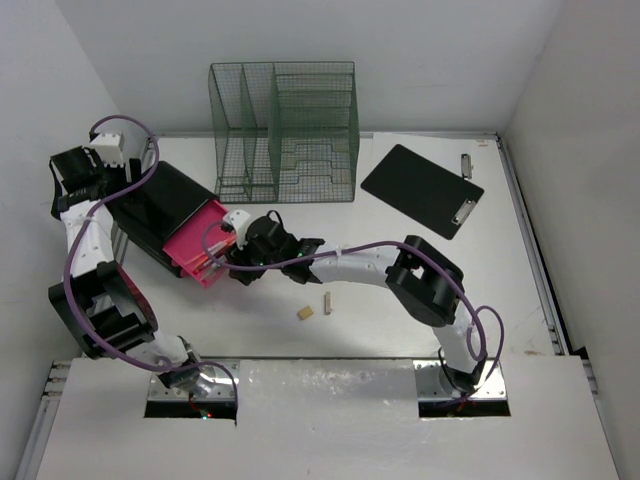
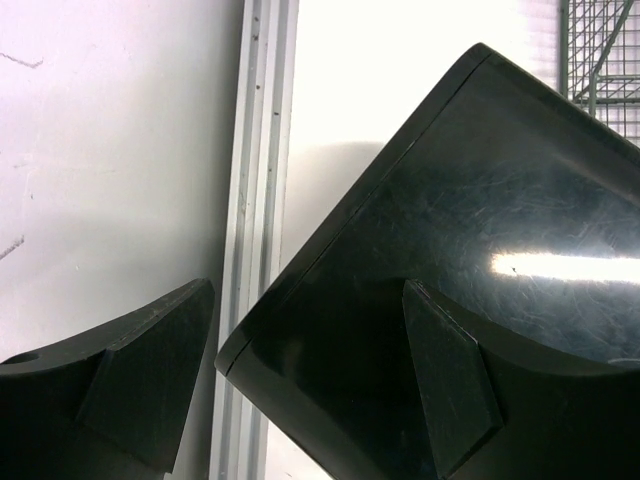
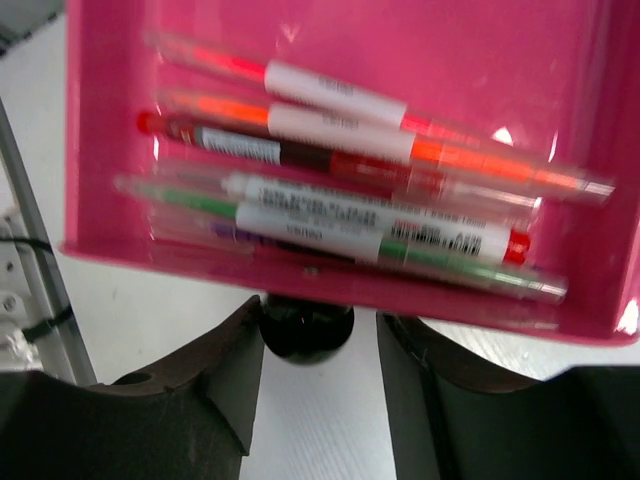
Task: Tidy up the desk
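Right now everything turns on the line of the pink drawer [image 1: 195,245]. It stands partly out of the black drawer box [image 1: 160,200] at the left side of the bench [image 1: 510,270]. Its slide axis runs diagonally, from the box's far-left back toward the near right.

The right gripper [image 3: 320,320] sits at the near-right end of that line, facing the drawer front, with the small black knob [image 3: 305,335] between its fingers. Its jaws are parted around the knob. One finger looks to be against it while a sliver of bench shows on the other side, so the grip does not look complete.

The left gripper [image 2: 308,290] is at the opposite end, at the back of the box. Its jaws are spread wide and straddle the box's edge beside the metal rail [image 2: 250,200]; whether the pads touch the box cannot be told.

Pens [image 3: 340,130] lie in the drawer crosswise to the slide direction.

The right arm is clearly the nearer one to the drawer front. Closing the drawer would probably mean moving straight along the axis, away from the right gripper and toward the left one, which seems placed to brace the box. A move off that line would likely twist the box on the bench.
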{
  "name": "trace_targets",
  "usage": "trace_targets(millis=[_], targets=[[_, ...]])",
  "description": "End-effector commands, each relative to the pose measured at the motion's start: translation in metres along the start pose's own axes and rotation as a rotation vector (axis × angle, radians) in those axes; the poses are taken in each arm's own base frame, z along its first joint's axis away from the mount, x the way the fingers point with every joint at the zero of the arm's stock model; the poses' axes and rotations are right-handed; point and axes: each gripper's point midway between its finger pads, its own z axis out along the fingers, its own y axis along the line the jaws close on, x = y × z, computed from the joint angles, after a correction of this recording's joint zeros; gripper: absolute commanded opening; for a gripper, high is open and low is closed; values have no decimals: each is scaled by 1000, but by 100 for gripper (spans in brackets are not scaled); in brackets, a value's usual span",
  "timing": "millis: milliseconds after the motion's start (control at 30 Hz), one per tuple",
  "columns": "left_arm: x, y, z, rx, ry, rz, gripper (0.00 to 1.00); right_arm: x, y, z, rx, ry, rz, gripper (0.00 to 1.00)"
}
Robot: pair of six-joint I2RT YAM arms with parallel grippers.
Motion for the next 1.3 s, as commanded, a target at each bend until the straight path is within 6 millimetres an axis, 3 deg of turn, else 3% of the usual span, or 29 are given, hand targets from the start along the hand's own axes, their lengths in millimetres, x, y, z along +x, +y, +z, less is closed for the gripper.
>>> trace_targets(millis=[0, 333, 633, 700, 767, 800, 833, 900, 1067, 1267], targets=[[46, -9, 9, 28, 161, -6, 75, -59, 10, -5, -7, -170, -4, 47], [48, -11, 10, 42, 160, 3, 75, -101, 6, 5, 13, -320, -6, 43], [48, -15, 11, 61, 148, 16, 75, -150, 5, 14, 13, -480, 6, 41], [50, -15, 12, 63, 152, 16, 75, -143, 1, 30, 21, -473, 5, 42], [50, -15, 12, 64, 150, 16, 75, -154, -1, 38, 26, -497, 3, 43], [51, -15, 13, 64, 155, 15, 75, -144, -6, 50, 37, -480, -2, 43], [51, -15, 13, 64, 153, 17, 75, -154, -6, 51, 40, -502, -3, 43], [52, -15, 13, 62, 157, 21, 75, -153, -14, 60, 66, -512, -6, 43], [52, -13, 12, 53, 158, 27, 75, -181, -14, 56, 74, -584, -66, 44], [52, -12, 11, 46, 158, 29, 75, -181, -14, 55, 80, -595, -79, 43]])
